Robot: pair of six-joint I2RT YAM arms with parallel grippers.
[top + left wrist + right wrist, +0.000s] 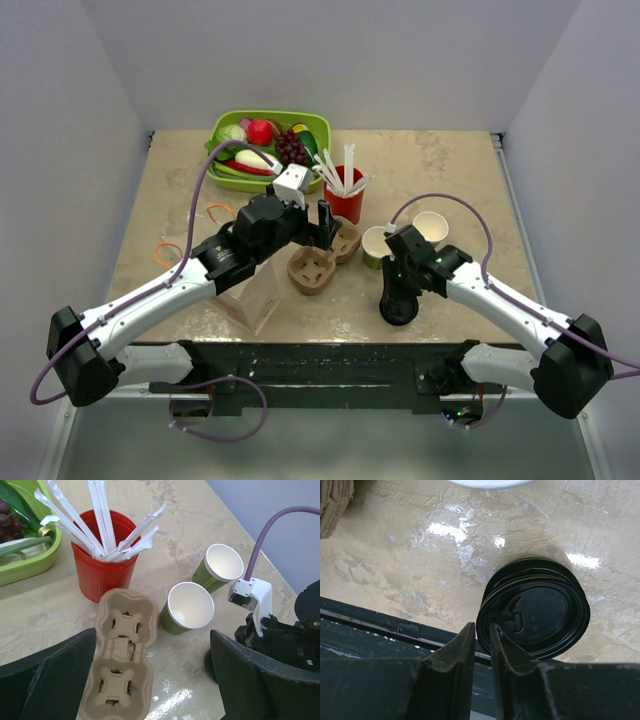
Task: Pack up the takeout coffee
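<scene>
From above, the right gripper (400,298) is down low on the black lid (398,314). The lid lies flat on the table (460,180), close to the near edge. The green cup (375,245) stands just behind the lid and next to the brown carrier (318,265). A second green cup (431,227) stands a bit farther back. The left gripper (325,222) hangs over the carrier, beside the red cup (345,203). In the left wrist view, that gripper's jaws are wide apart and hold nothing. Both green cups have open tops with no lid on, and their white insides look empty. In the right wrist view, the two fingers (462,647) are squeezed close together with the lid's rim between them, on the side nearest the table edge. So the right gripper is pinching the lid by its thin rim. I can see two rims, one over the other, so there may be two lids stacked, but I cannot tell for sure. To do this step well, I think the grip must be firm, because the rim is thin and could slip out. The lid should go straight up and slowly, and only one lid should come with it. Then it should be kept level, put right over the middle of the near green cup, and pushed down evenly. The cup is light and may tip, so the free left gripper could hold it steady.
</scene>
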